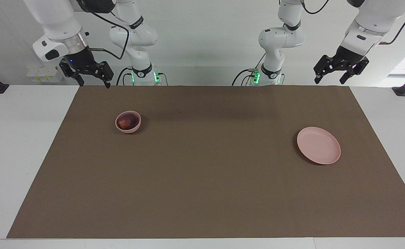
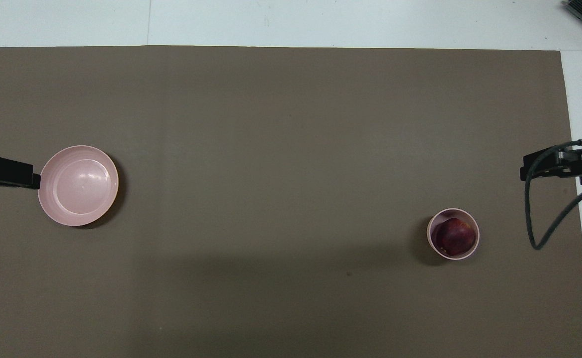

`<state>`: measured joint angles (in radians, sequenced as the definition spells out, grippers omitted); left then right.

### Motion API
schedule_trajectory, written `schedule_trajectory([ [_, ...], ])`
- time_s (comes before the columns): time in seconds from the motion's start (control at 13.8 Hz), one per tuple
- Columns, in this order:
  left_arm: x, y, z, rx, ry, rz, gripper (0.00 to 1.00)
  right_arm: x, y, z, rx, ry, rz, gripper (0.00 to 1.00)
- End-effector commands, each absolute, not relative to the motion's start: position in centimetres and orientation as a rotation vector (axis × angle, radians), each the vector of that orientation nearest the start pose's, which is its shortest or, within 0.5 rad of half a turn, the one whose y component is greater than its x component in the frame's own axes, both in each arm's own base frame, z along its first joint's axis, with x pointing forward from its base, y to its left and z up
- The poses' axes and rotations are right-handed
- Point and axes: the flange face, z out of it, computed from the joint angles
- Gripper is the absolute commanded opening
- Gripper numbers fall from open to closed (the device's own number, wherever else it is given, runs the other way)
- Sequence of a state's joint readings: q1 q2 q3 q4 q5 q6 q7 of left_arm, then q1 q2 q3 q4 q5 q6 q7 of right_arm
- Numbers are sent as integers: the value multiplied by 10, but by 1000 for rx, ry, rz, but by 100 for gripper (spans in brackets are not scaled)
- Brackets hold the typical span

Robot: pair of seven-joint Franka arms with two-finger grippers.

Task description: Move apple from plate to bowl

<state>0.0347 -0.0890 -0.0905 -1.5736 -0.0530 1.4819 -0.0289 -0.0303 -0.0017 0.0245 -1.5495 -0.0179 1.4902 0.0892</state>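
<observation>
The dark red apple (image 1: 125, 121) lies inside the small pink bowl (image 1: 128, 130) toward the right arm's end of the table; it also shows in the overhead view (image 2: 455, 236) in the bowl (image 2: 429, 233). The flat pink plate (image 1: 318, 145) (image 2: 78, 185) lies bare toward the left arm's end. My right gripper (image 1: 94, 82) (image 2: 544, 170) is open and empty, raised high toward the right arm's end of the mat, well away from the bowl. My left gripper (image 1: 329, 80) (image 2: 8, 172) is open and empty, waiting raised beside the plate's end of the table.
A brown mat (image 1: 202, 180) covers most of the white table (image 1: 22, 145). A black cable (image 2: 532, 219) hangs from the right gripper. The arm bases (image 1: 271, 72) stand at the table's edge nearest the robots.
</observation>
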Motion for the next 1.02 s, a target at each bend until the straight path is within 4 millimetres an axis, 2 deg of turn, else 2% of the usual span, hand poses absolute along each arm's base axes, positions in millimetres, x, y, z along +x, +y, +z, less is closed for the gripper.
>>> schedule_trajectory([
  [0.0, 514, -34, 664, -3198, 48, 9, 100, 549, -4, 634, -3144, 121, 70, 100],
  [0.95, 512, -34, 664, -3197, 41, 26, 100, 550, -4, 634, -3146, 104, 55, 100],
])
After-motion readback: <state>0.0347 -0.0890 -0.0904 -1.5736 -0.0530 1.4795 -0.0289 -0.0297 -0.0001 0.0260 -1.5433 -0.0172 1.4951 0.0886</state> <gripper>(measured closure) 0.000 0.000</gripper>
